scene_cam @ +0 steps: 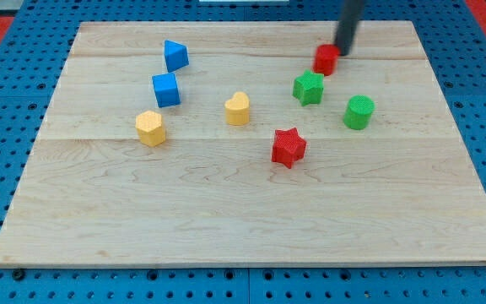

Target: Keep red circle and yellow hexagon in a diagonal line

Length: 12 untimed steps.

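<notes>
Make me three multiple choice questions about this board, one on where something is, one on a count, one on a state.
1. Where is my tip?
A. beside the red circle, at the view's top right
B. by the yellow hexagon
C. at the view's bottom

2. How many green blocks?
A. one
B. two
C. three

3. The red circle and yellow hexagon are:
A. touching
B. stacked
C. far apart

Answers: 1 A, the rod ends at the circle's right edge. 2 B, a green star and a green cylinder. 3 C, other blocks lie between them.
</notes>
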### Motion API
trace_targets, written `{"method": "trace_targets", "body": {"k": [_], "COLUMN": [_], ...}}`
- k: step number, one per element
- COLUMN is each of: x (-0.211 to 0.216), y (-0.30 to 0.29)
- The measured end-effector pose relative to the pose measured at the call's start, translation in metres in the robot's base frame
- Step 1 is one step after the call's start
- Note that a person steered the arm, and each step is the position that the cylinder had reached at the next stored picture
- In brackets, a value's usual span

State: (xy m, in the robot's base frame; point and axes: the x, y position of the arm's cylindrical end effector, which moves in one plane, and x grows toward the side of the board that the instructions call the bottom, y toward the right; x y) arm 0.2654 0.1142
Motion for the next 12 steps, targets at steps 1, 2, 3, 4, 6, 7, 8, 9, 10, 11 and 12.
{"method": "trace_targets", "body": {"k": [1, 2, 3, 4, 6, 7, 8, 9, 10, 11, 12], "x": [0.0, 0.004, 0.02, 0.031, 0.031, -0.013, -0.025, -0.01, 0.027, -0.016, -0.06], "y": [-0.022, 0.017, 0.002, -0.06, -0.1, -0.119, -0.185, -0.26, -0.311, -0.321, -0.288]}}
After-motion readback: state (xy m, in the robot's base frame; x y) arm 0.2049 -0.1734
